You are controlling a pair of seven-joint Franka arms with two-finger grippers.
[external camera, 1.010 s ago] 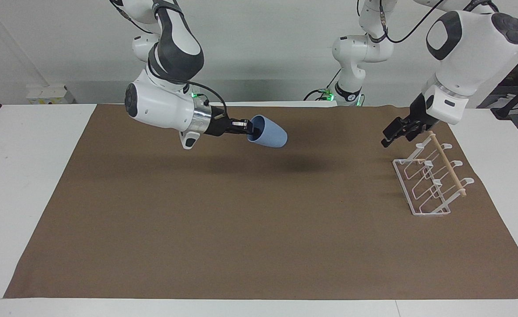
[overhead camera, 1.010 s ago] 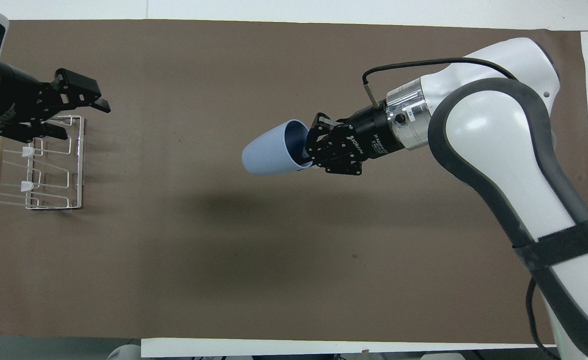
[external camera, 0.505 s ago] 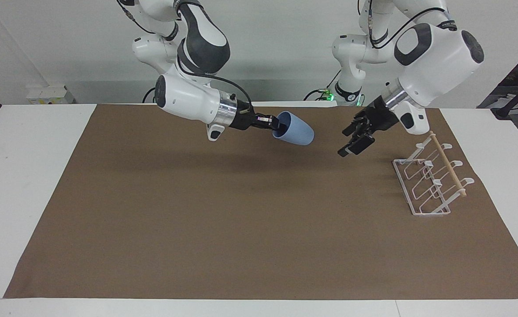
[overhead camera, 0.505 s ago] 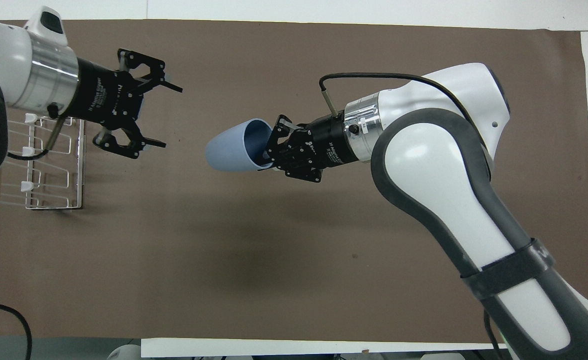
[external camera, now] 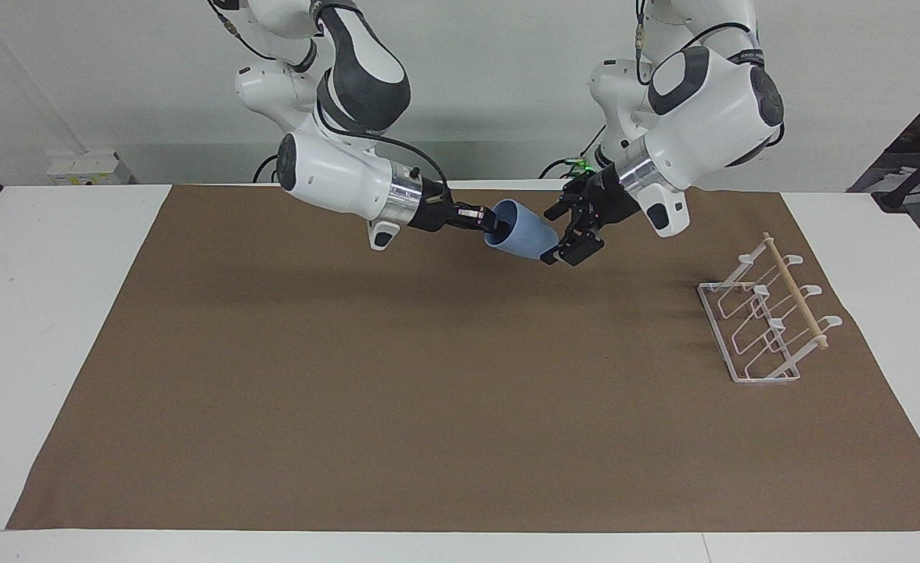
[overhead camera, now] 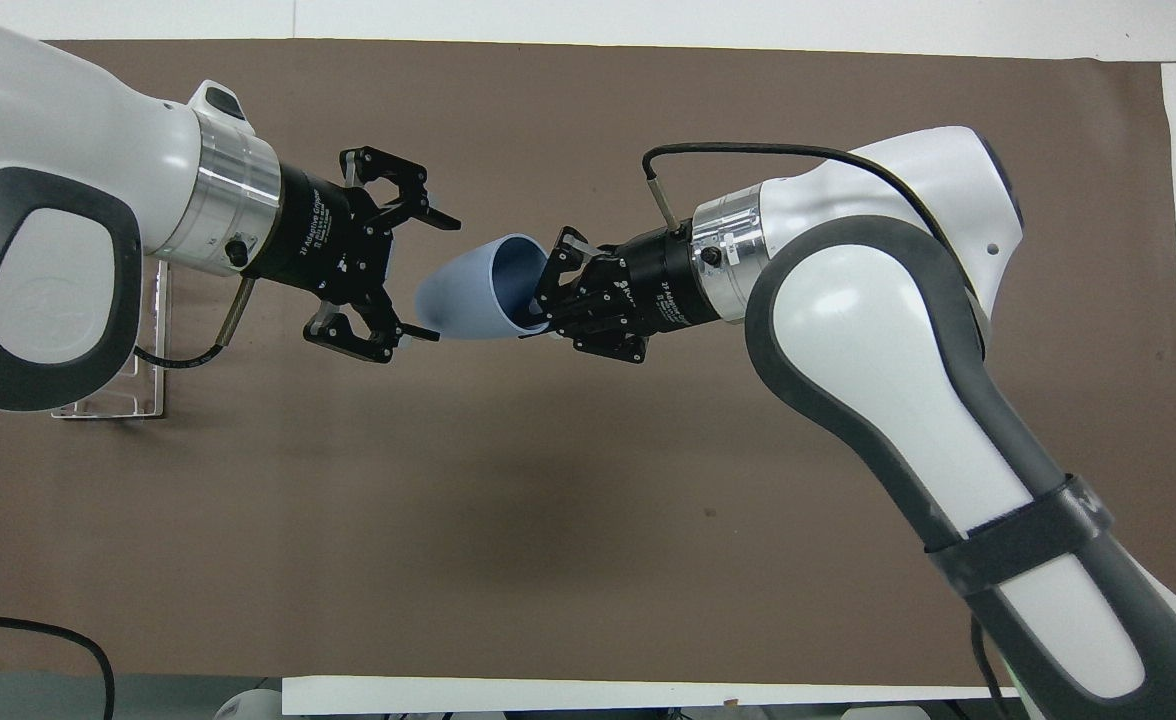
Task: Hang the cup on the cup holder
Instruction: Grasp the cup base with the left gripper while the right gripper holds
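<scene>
The light-blue cup (external camera: 524, 234) (overhead camera: 473, 295) hangs on its side in the air over the brown mat, closed end pointing toward the left arm's end of the table. My right gripper (external camera: 479, 219) (overhead camera: 548, 300) is shut on the cup's rim, one finger inside the mouth. My left gripper (external camera: 555, 236) (overhead camera: 438, 280) is open, its fingers standing either side of the cup's closed end without closing on it. The white wire cup holder (external camera: 765, 320) (overhead camera: 160, 350) stands on the mat at the left arm's end, and in the overhead view the left arm covers most of it.
The brown mat (external camera: 429, 407) covers most of the white table (external camera: 53, 313). The left arm's forearm passes over the cup holder in the overhead view.
My left gripper has swung from over the cup holder to the cup's closed end, staying open. My right gripper carried the cup toward it, then held still over the last half second.
</scene>
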